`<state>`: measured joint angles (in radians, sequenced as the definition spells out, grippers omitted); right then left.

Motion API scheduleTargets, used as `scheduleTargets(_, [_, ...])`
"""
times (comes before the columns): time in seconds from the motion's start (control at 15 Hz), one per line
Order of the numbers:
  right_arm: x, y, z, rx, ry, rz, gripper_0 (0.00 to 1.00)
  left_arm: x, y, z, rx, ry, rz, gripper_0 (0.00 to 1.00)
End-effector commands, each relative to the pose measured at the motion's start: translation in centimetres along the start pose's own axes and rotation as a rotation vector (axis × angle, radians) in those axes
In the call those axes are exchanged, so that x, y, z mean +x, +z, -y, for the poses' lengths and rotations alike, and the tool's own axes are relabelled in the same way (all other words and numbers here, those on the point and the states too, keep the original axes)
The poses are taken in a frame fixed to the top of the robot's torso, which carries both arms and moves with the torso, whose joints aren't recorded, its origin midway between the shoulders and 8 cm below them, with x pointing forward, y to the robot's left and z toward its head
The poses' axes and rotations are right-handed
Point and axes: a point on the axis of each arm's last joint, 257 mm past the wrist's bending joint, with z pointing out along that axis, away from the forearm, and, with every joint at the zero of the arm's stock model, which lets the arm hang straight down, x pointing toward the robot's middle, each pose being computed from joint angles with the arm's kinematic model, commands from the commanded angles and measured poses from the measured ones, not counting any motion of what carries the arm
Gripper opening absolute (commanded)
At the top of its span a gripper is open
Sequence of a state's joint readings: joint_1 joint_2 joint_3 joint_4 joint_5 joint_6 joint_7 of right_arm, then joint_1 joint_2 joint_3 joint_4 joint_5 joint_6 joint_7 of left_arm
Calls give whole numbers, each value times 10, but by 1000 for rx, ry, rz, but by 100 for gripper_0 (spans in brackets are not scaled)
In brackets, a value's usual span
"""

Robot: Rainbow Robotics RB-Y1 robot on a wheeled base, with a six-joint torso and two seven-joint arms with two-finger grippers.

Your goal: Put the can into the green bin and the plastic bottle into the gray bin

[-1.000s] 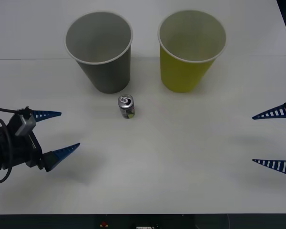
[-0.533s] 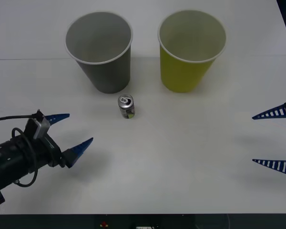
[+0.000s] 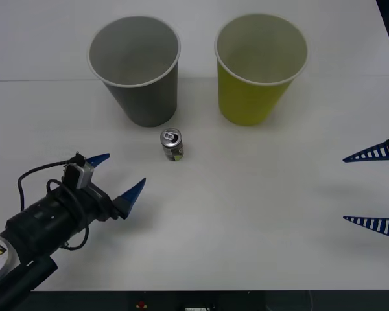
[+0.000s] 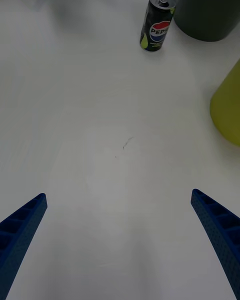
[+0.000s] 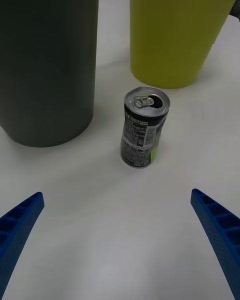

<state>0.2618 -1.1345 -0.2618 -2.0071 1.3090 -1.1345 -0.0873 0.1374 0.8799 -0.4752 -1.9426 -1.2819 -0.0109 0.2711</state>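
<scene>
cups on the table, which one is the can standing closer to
The gray bin: the can stands upright just off its base, while the green bin sits farther off toward the robot's right.

Can before gray bin; green bin right

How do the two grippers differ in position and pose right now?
The left gripper is out over the table, angled toward the can; the right gripper sits at the table's right edge, far from the can. The left arm's black wrist is in view, while the right shows just its fingers. Both are open and hold nothing.
</scene>
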Motion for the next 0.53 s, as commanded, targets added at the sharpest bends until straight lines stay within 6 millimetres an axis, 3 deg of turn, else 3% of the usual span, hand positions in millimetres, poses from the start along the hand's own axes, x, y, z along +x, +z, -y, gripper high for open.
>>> scheduleTargets(0.07, [0, 0, 0, 0, 0, 0, 100, 0, 13, 5, -56, 3, 28, 100])
scheduleTargets(0.27, [0, 0, 0, 0, 0, 0, 100, 7, 33, 5, -102, 28, 43, 100])
scheduleTargets(0.53, [0, 0, 0, 0, 0, 0, 100, 10, 59, 20, -129, 3, 65, 100])
